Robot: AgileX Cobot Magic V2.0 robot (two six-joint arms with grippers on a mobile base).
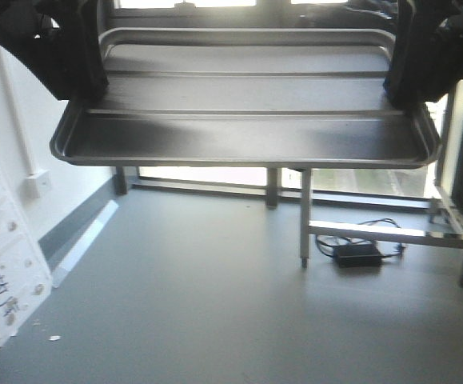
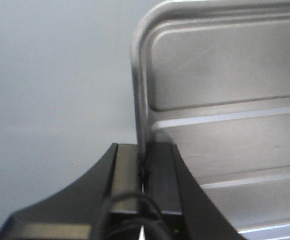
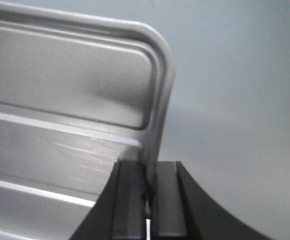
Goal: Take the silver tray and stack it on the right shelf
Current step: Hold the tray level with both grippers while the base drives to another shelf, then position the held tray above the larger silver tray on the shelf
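Both arms are raised, coming in from 10 and 2 o'clock of the front view. Between them the silver tray (image 1: 247,140) hangs in the air, roughly level, open face up. Its long side runs across the frame and it fills the upper half. Two long ribs run from left to right across its floor.

The left gripper (image 2: 143,165) is clenched on the rim of the tray's left short edge, just below a rounded corner. Its black fingers (image 2: 127,167) pinch the thin metal lip from both sides, with no gap showing. The right gripper (image 3: 150,180) bites the opposite short edge in the same way, with the rim sandwiched between its two fingers.

Under the tray lies grey floor (image 1: 215,304). At 4 o'clock stands a steel frame (image 1: 375,232), with a black power brick (image 1: 357,256) and its cable on the floor beneath it. At 8 o'clock a white board (image 1: 7,264) leans against the wall. It carries dark printed characters, possibly Chinese, but they are too blurred to read. A white wall socket (image 1: 39,184) sits at 9 o'clock.
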